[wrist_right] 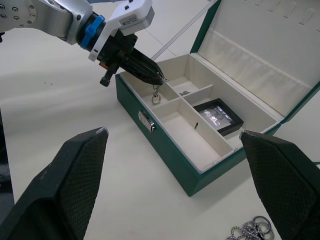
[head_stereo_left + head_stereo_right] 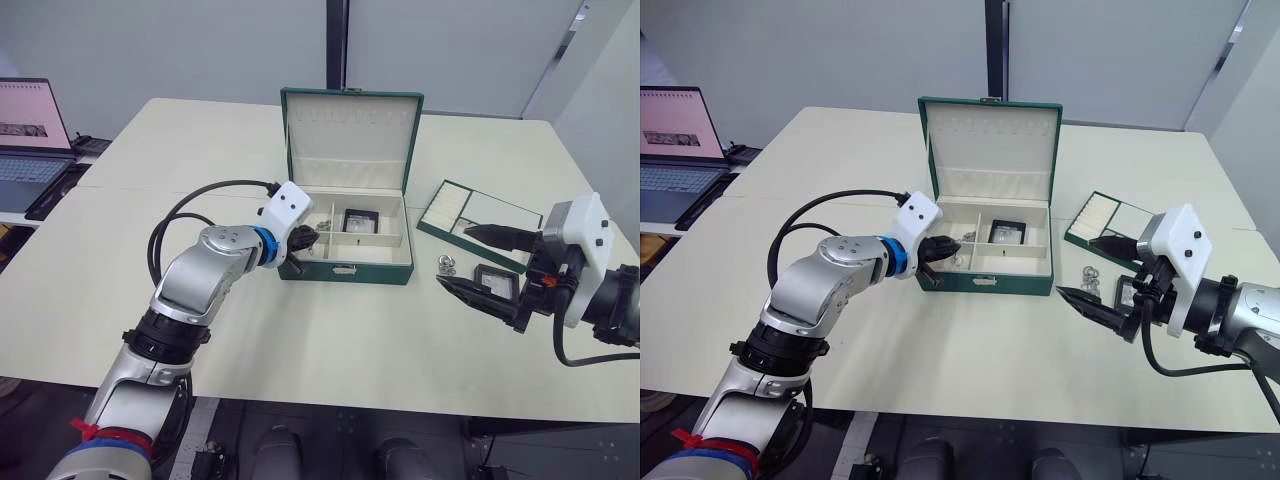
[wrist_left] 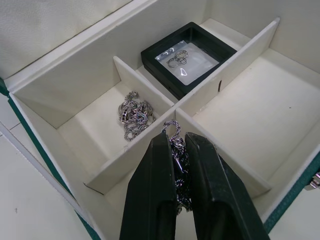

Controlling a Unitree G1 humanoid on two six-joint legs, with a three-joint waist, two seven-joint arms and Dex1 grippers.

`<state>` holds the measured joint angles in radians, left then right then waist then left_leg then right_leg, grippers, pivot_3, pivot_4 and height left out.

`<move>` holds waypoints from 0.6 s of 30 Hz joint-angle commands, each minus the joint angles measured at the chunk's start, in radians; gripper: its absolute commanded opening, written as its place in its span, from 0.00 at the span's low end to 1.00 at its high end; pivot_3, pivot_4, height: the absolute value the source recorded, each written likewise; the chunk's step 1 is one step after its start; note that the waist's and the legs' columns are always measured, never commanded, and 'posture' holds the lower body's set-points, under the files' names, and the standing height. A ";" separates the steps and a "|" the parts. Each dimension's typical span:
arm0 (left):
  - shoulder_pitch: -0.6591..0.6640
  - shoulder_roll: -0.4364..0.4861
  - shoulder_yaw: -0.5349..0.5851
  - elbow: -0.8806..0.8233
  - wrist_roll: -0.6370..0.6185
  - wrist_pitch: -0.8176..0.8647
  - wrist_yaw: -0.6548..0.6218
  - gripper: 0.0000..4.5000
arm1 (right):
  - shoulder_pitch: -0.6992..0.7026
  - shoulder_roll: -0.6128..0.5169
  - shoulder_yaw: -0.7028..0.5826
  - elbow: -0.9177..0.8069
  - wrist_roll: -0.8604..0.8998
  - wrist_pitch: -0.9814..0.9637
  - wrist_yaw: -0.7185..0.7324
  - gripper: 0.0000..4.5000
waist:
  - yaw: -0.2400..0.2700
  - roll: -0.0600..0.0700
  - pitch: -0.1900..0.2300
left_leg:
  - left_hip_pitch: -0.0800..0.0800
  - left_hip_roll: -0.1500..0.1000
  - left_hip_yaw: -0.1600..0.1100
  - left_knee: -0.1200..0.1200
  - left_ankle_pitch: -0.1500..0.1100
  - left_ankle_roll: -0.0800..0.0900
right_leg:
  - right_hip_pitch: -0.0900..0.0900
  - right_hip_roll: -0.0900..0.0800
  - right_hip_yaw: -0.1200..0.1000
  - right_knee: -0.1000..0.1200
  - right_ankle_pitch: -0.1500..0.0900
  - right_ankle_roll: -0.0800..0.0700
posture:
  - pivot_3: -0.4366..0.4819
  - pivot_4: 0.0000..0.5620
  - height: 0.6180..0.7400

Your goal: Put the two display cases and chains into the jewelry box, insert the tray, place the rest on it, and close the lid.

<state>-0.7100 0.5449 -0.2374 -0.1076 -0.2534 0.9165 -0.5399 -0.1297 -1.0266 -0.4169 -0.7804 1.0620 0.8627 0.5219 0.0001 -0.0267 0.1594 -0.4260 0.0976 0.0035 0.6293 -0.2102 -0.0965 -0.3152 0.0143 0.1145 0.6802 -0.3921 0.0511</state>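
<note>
The dark green jewelry box [image 2: 345,271] stands open mid-table, its lid [image 2: 350,125] upright. One display case [image 3: 187,60] lies in a back compartment, and a chain [image 3: 134,116] lies in the back-left one. My left gripper [image 2: 315,238] hangs over the box's front-left corner, shut on a second chain [image 1: 156,95] that dangles from its tips. To the right, my right gripper [image 2: 470,262] is open, its fingers spread above and beside the other display case [image 2: 497,281] on the table. Another chain [image 2: 446,265] lies just left of that case. The tray [image 2: 430,210] sits behind them.
A laptop [image 2: 30,130] stands open on a side table at the far left. The left arm's black cable [image 2: 200,195] loops over the table to the left of the box.
</note>
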 commanded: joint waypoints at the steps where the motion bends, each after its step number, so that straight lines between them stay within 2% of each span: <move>1: -0.019 -0.005 0.028 -0.026 -0.014 0.008 -0.030 0.18 | -0.007 -0.009 -0.016 -0.007 0.000 -0.009 0.001 1.00 | 0.000 0.000 0.000 | 0.000 0.000 0.000 0.000 0.000 0.000 | 0.000 0.000 0.000 0.000 0.000 0.000 | 0.48 0.27 0.89; 5: -0.027 -0.015 0.039 -0.029 0.001 0.005 -0.011 0.44 | -0.009 -0.008 -0.014 -0.006 -0.001 -0.011 0.001 1.00 | 0.000 0.000 0.000 | 0.000 0.000 0.000 0.000 0.000 0.000 | 0.000 0.000 0.000 0.000 0.000 0.000 | 0.48 0.27 0.89; 14: -0.025 -0.013 0.055 -0.045 -0.016 0.003 -0.038 0.44 | -0.012 -0.009 -0.008 -0.003 -0.005 -0.013 0.006 1.00 | 0.000 0.000 0.000 | 0.000 0.000 0.000 0.000 0.000 0.000 | 0.000 0.000 0.000 0.000 0.000 0.000 | 0.48 0.27 0.89; 16: -0.015 -0.013 0.093 -0.069 -0.050 0.007 -0.053 0.44 | -0.012 -0.010 -0.009 -0.002 -0.005 -0.011 0.007 1.00 | -0.001 0.000 0.000 | 0.000 0.000 0.000 0.000 0.000 0.000 | 0.000 0.000 0.000 0.000 0.000 0.000 | 0.48 0.27 0.89; 18: 0.029 0.002 0.195 -0.156 -0.157 0.019 -0.117 0.44 | 0.004 -0.014 -0.018 -0.005 -0.003 -0.004 0.009 1.00 | -0.002 0.000 0.000 | 0.000 0.000 0.000 0.000 0.000 0.000 | 0.000 0.000 0.000 0.000 0.000 0.000 | 0.48 0.27 0.89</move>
<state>-0.6968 0.5304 -0.1349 -0.1648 -0.3294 0.9336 -0.6077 -0.1295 -1.0265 -0.4081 -0.7791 1.0605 0.8630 0.5239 -0.0021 -0.0267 0.1594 -0.4260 0.0980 0.0037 0.6293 -0.2102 -0.0966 -0.3153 0.0144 0.1145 0.6803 -0.3921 0.0511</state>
